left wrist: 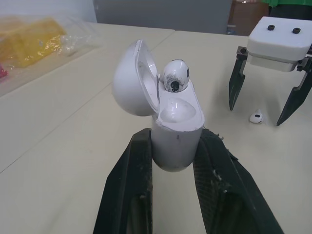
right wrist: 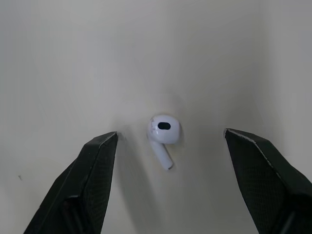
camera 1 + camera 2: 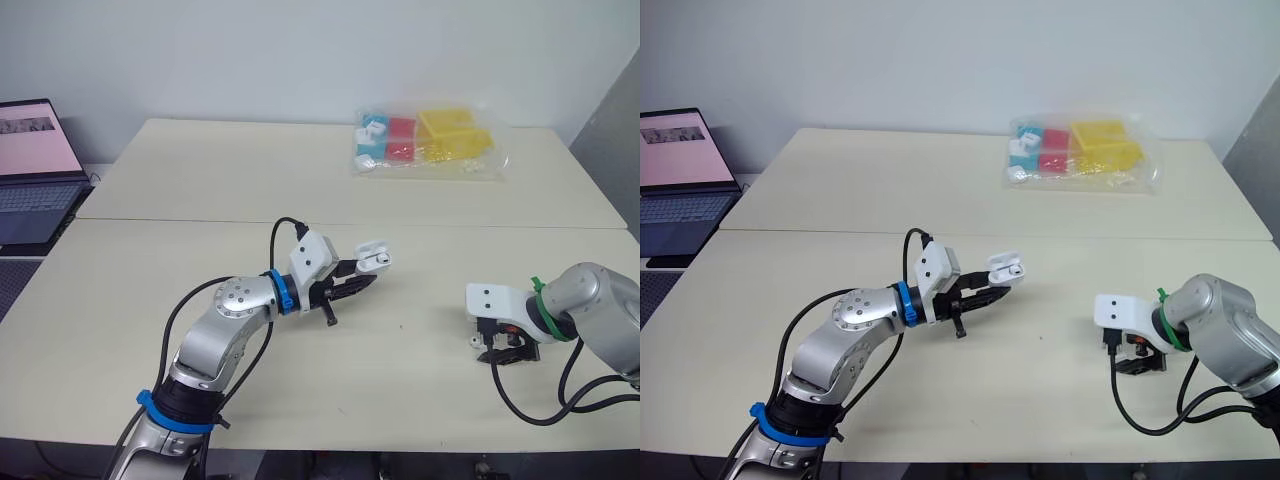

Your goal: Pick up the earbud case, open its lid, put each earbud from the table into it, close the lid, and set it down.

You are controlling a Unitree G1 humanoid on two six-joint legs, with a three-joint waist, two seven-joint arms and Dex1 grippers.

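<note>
My left gripper (image 3: 365,272) is shut on the white earbud case (image 1: 175,136), holding it above the middle of the table. Its lid (image 1: 131,80) is swung open and one earbud (image 1: 174,75) sits in a socket; the other socket is empty. A second white earbud (image 2: 163,131) lies on the table to the right. My right gripper (image 3: 505,350) hangs open directly over it, one finger on either side, without touching it. The left wrist view also shows that gripper (image 1: 257,112) straddling the earbud (image 1: 256,117).
A clear plastic bag of coloured blocks (image 3: 425,140) lies at the back of the far table. A laptop (image 3: 35,165) stands off the table at the left. A seam (image 3: 200,220) runs between the two tabletops.
</note>
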